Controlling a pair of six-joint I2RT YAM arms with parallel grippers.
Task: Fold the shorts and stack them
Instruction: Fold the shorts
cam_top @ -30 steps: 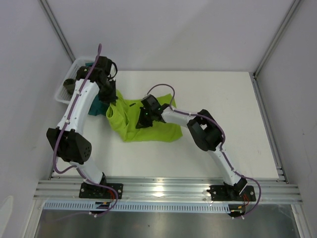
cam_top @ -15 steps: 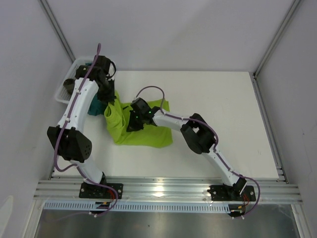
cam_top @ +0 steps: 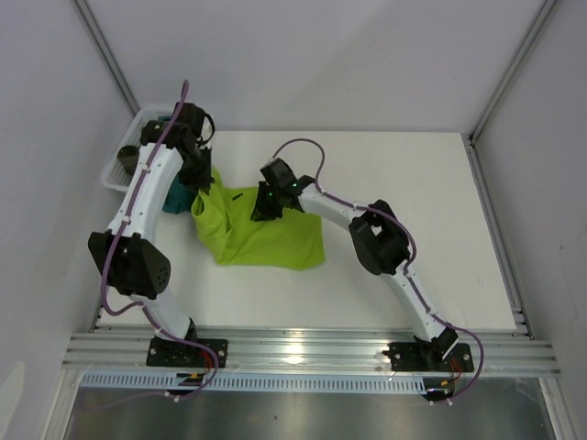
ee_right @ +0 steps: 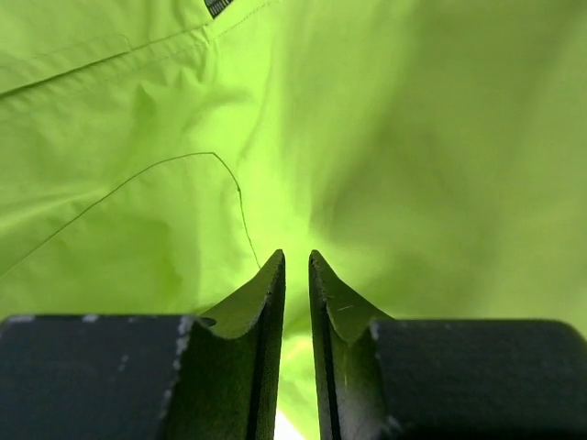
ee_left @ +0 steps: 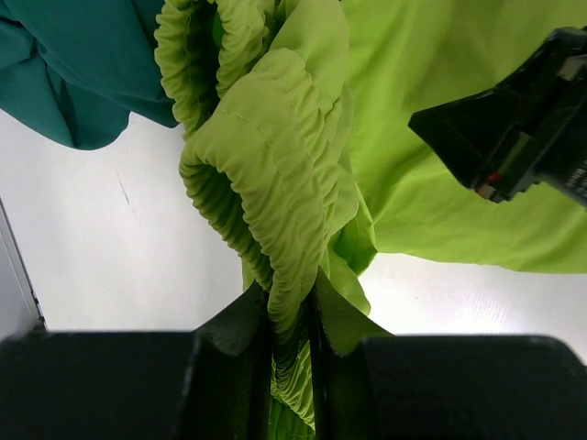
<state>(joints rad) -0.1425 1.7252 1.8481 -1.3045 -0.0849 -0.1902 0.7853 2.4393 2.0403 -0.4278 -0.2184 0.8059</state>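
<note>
Lime shorts (cam_top: 261, 234) spread on the table (cam_top: 413, 183), pinched by one gripper and under the other.

The shorts are bright lime and thin. Their ruffled elastic waistband (ee_left: 266, 165) is bunched into a ridge rising from the left gripper (ee_left: 292, 312), which is clenched on that band. The rest of the cloth lies flat beyond and to its right. A teal cloth (ee_left: 83, 64) sits just left of the band. The left arm arches up the table's left side, its wrist bent down onto the shorts' corner. The right arm is bent at the elbow, with its forearm reaching across to the shorts' far edge. The right gripper (ee_right: 295, 261) points down at smooth, faintly creased cloth with a thin curved seam, released, its jaws a slit apart and the cloth just beyond the tips.
</note>
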